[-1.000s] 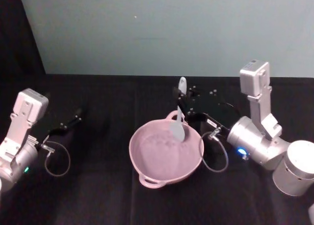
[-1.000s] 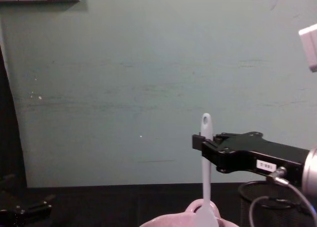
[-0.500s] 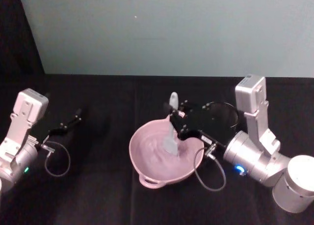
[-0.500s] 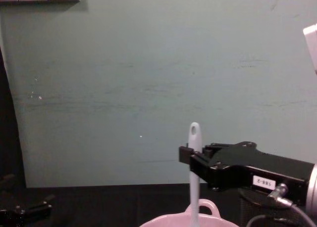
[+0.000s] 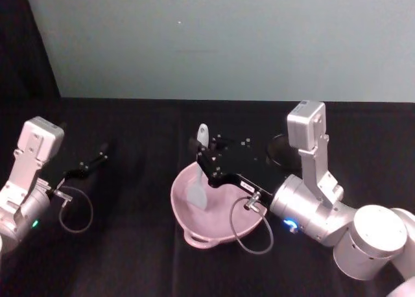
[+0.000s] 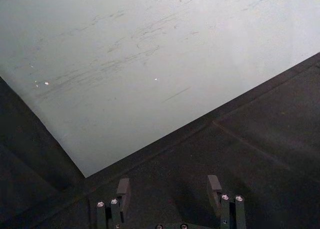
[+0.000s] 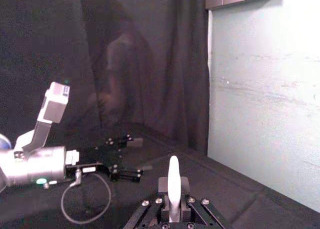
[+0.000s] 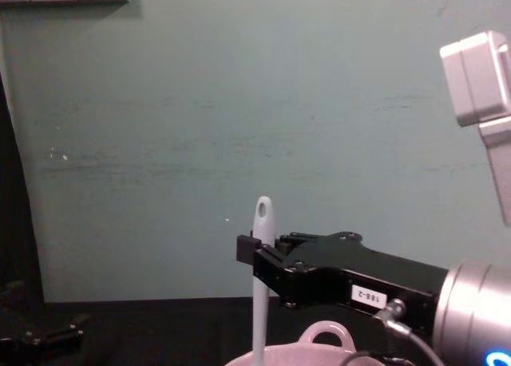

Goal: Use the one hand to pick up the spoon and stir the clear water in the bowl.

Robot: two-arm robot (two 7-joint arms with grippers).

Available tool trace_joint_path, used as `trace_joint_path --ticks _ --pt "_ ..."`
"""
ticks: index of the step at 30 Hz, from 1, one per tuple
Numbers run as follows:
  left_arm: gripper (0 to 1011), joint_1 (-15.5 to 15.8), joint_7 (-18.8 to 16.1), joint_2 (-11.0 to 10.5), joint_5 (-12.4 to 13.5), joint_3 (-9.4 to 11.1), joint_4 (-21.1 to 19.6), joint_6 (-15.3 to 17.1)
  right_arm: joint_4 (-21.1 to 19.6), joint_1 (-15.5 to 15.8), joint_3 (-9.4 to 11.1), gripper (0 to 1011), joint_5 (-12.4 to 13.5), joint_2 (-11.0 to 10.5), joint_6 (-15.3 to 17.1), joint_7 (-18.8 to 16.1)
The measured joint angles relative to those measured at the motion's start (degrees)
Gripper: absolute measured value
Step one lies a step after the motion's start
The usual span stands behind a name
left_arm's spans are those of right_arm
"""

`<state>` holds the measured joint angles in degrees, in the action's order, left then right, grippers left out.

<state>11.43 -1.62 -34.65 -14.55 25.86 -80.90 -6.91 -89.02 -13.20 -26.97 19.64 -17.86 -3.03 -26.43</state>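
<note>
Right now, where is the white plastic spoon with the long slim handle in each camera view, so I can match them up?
Head view: white plastic spoon centre, upright, blade in the pale pink round bowl.
Chest view: spoon bottom centre, handle rising above the bowl's rim.
Right wrist view: handle end, bottom centre.
Shared landmark: black right gripper shut on the handle.
Left gripper idles open, far left.
</note>
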Motion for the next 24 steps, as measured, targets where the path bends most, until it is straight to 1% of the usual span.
trace_joint_path --ticks 3,6,9,11,12,15,16,17,21,24 --pt "1005 0.0 0.0 0.0 0.0 0.0 0.0 0.0 2.0 -0.9 0.0 120 0.7 1.0 -0.3 0.0" --pt "1005 0.0 0.0 0.0 0.0 0.0 0.0 0.0 3.3 -1.7 0.2 120 0.9 1.5 -0.5 0.2" --pt "1005 0.0 0.0 0.0 0.0 0.0 0.0 0.0 5.7 -3.1 0.7 120 0.5 2.0 -0.6 1.1" --pt "1005 0.0 0.0 0.0 0.0 0.0 0.0 0.0 6.4 -3.4 1.0 120 0.3 2.1 -0.6 1.7" --pt "1005 0.0 0.0 0.0 0.0 0.0 0.0 0.0 6.9 -3.6 1.6 120 0.1 2.1 -0.6 2.3" --pt "1005 0.0 0.0 0.0 0.0 0.0 0.0 0.0 7.2 -3.7 2.6 120 -0.2 1.7 -0.7 3.1" --pt "1005 0.0 0.0 0.0 0.0 0.0 0.0 0.0 7.2 -3.7 2.6 120 -0.2 1.7 -0.7 3.1" --pt "1005 0.0 0.0 0.0 0.0 0.0 0.0 0.0 7.1 -3.7 3.1 120 -0.4 1.5 -0.8 3.4" --pt "1005 0.0 0.0 0.0 0.0 0.0 0.0 0.0 5.9 -3.0 4.6 120 -0.5 0.4 -0.8 3.8" --pt "1005 0.0 0.0 0.0 0.0 0.0 0.0 0.0 5.0 -2.5 5.2 120 -0.6 -0.1 -0.8 3.8"
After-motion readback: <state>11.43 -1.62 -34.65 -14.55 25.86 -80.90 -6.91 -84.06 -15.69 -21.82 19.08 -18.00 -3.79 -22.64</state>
